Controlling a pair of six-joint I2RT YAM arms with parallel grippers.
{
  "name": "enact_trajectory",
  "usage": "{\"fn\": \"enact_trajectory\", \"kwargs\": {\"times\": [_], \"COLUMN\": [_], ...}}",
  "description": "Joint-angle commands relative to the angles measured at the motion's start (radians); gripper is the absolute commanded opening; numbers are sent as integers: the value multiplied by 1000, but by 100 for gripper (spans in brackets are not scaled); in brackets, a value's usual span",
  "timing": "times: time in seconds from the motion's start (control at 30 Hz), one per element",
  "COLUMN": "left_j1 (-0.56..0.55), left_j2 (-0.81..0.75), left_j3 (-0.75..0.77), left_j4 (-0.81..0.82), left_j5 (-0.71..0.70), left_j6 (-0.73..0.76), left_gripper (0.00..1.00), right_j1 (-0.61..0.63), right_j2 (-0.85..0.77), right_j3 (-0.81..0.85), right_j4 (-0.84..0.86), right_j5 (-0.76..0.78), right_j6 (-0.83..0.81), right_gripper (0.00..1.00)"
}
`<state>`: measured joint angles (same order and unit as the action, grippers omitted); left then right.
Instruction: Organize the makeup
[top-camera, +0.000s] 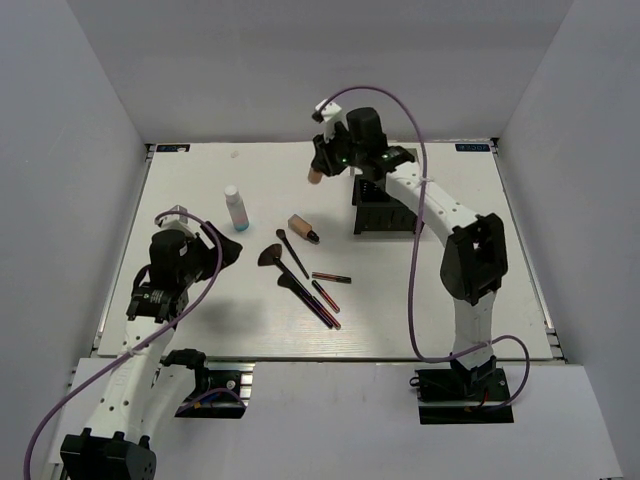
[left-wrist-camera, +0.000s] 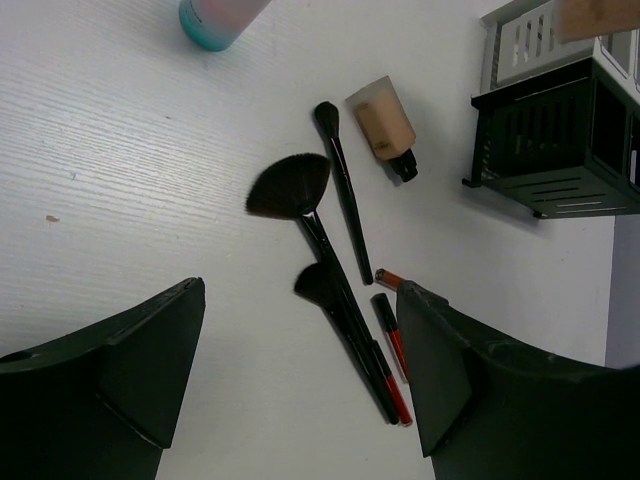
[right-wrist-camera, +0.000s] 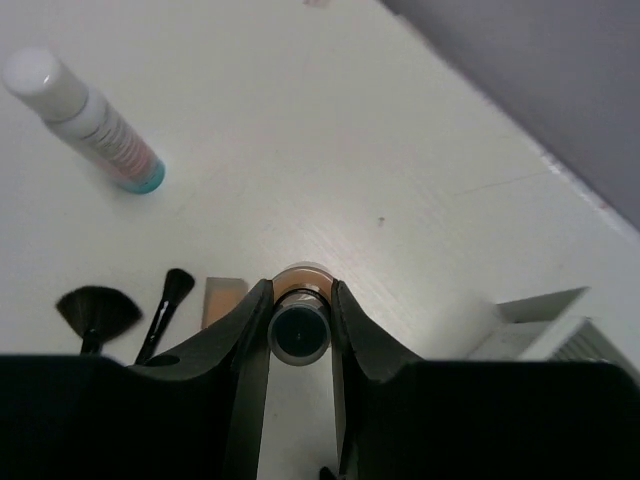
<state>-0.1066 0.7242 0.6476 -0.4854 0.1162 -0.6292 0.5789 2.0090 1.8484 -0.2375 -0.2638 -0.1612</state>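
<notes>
I read right end effector clamped on tan foundation bottle, held above the bench; left end effector spread wide, empty, over the fan brush

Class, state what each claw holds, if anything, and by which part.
The right claw grips a tan foundation bottle by its dark cap end. The left claw is open and holds nothing.

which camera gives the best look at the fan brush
Left wrist: the fan brush lies near frame centre, large, with its spread bristles and most of the handle clear. Top external shows the brush whole but small. Right wrist catches only its bristles at the lower left, handle hidden.
</notes>
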Motion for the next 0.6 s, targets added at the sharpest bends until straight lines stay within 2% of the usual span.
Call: {"fn": "enact_trajectory", "kwargs": {"times": [0.0, 0.23, 0.27, 0.57], "left_j1": [-2, -2, -2, -2], "left_j2": [-17, -22, -20, 14], "left_j3": [-12, -37, -40, -51], "left_j4": [24, 51, 59, 114], "left_j5": [23, 42, 48, 77], "left_j6": [-3, -6, -9, -6], "left_gripper": [87, 87, 87, 87], "right_j1": [-56, -217, -278, -395], "right_j2": [-72, -101, -102, -70], "right_j3": [58, 77, 75, 74], "right_j4": [12, -2, -3, -29], "right_j5": [57, 141, 146, 149], "right_j6": [-6, -44, -55, -86], "right_gripper": [0, 0, 0, 0]}}
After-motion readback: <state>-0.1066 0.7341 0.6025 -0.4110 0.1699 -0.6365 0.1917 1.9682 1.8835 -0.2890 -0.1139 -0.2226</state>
